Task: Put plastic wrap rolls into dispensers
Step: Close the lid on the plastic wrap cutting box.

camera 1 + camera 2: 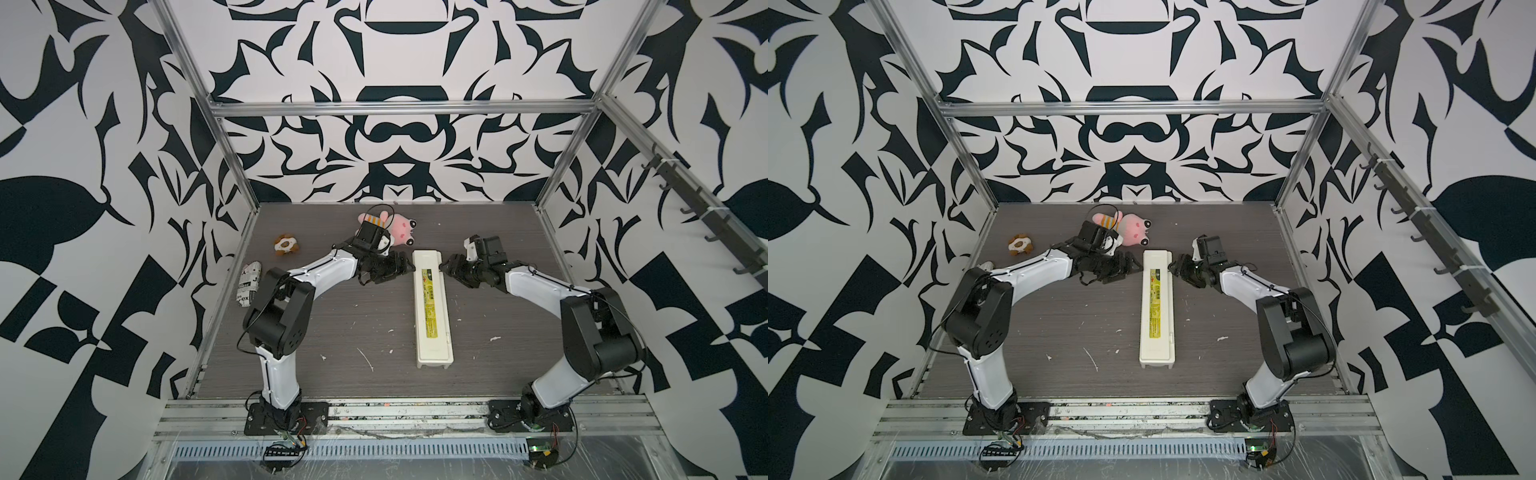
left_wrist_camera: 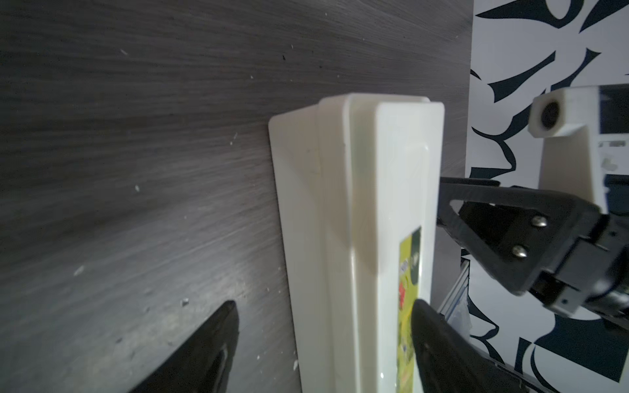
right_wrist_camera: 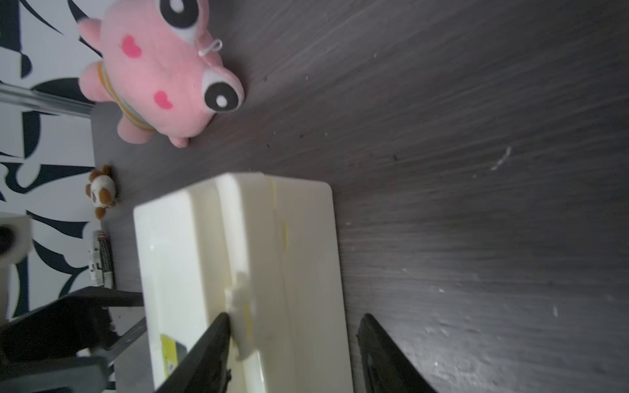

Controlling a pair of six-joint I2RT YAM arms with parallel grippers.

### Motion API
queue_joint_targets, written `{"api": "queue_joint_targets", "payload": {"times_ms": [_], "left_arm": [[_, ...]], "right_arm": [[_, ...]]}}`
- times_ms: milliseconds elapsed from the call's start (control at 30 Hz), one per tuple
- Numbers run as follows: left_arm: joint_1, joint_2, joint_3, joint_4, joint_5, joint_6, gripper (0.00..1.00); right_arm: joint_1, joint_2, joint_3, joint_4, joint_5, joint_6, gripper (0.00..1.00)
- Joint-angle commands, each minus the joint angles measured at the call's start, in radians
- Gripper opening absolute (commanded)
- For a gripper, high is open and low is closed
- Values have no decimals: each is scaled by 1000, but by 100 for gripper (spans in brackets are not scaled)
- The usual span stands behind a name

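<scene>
Placement, in both top views: the long, narrow cream-white plastic dispenser (image 1: 432,328) lay flat on the dark grey wood-grain table (image 1: 332,316), lid shut and yellow label strip (image 1: 430,299) uppermost. The black left gripper (image 1: 408,266) and the black right gripper (image 1: 444,266) flanked its far end, one at each long side. No glossy white plastic wrap roll showed anywhere on the table; whether one lay inside the shut box could not be told. A pink plush toy (image 1: 401,230) and a short newsprint-patterned bundle (image 1: 249,284) lay clear of the work.

Left wrist view: the left gripper's fingers stood apart, one tip over the label edge of the lid and the other out over bare table. They were clamped on nothing.

Right wrist view: the right gripper's fingers were apart, astride the box's side wall. One tip met the small cream catch tab (image 3: 240,296) at the lid seam, and a slim strip of table showed between the other finger and the base edge. No grip was made.

Procedure, as judged: the step appeared to be working the catch.
- Press on the tab only, squarely, so the tip does not skid along the seam.
- Brace the opposite wall directly across from the tab with the left gripper. Both contacts sat at one end, so an unbalanced push would probably swing the long, light box.
- If the lid is to rise, lift the left fingertip off it first.
</scene>
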State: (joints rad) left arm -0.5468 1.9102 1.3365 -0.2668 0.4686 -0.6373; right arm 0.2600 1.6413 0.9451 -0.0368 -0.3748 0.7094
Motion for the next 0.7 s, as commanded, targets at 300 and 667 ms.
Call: {"api": "queue_joint_targets", "payload": {"times_ms": [300, 667], "left_arm": [[-31, 144, 86, -39, 44, -4, 70], [-50, 214, 101, -152, -60, -4, 59]], "right_arm": [[-3, 78, 8, -82, 2, -22, 35], [1, 173, -33, -97, 89, 11, 31]]}}
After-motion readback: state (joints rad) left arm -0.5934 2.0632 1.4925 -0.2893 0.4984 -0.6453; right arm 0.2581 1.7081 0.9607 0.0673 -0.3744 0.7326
